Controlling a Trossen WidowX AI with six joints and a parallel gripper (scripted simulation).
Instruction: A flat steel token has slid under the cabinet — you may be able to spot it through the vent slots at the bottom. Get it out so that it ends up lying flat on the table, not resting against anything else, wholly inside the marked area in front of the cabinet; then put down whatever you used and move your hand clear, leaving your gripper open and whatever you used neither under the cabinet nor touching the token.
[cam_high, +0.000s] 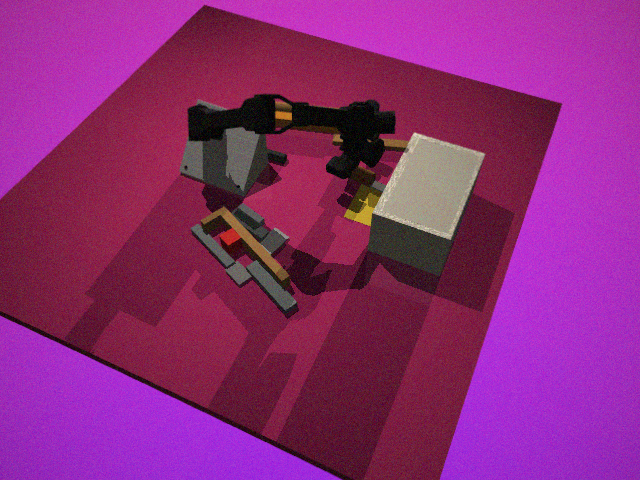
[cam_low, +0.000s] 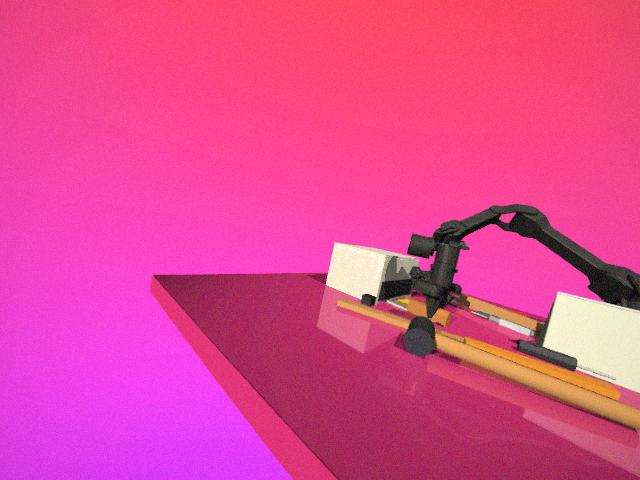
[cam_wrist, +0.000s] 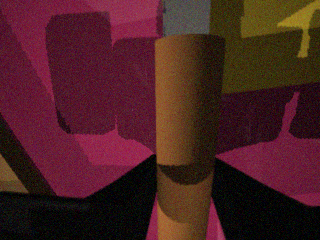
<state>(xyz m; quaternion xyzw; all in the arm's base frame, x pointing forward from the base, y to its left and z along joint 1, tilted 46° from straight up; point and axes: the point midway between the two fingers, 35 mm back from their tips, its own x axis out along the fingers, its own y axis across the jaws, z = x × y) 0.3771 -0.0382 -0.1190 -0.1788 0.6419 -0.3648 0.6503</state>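
My gripper (cam_high: 354, 169) (cam_low: 431, 312) (cam_wrist: 182, 161) is shut on a round wooden handle (cam_high: 363, 176) (cam_low: 443, 315) (cam_wrist: 189, 100) in front of the cabinet (cam_high: 429, 186) (cam_low: 356, 268). A flat grey piece (cam_high: 378, 186) (cam_wrist: 186, 17) shows past the handle's far end, toward the cabinet; the wrist view does not show clearly whether they are joined. The yellow marked area (cam_high: 360, 214) (cam_wrist: 265, 70) lies beside the handle, against the cabinet's front, partly in shadow. The token cannot be made out in any view. How high the handle is above the table is hard to tell.
An angled wooden piece (cam_high: 253, 242), a red block (cam_high: 230, 238) and several grey pieces (cam_high: 276, 291) lie between the arm's base and the near side. A long wooden rod (cam_low: 516, 365) with a black end, an orange bar (cam_low: 558, 369) and a dark tool (cam_low: 547, 354) lie on the other side.
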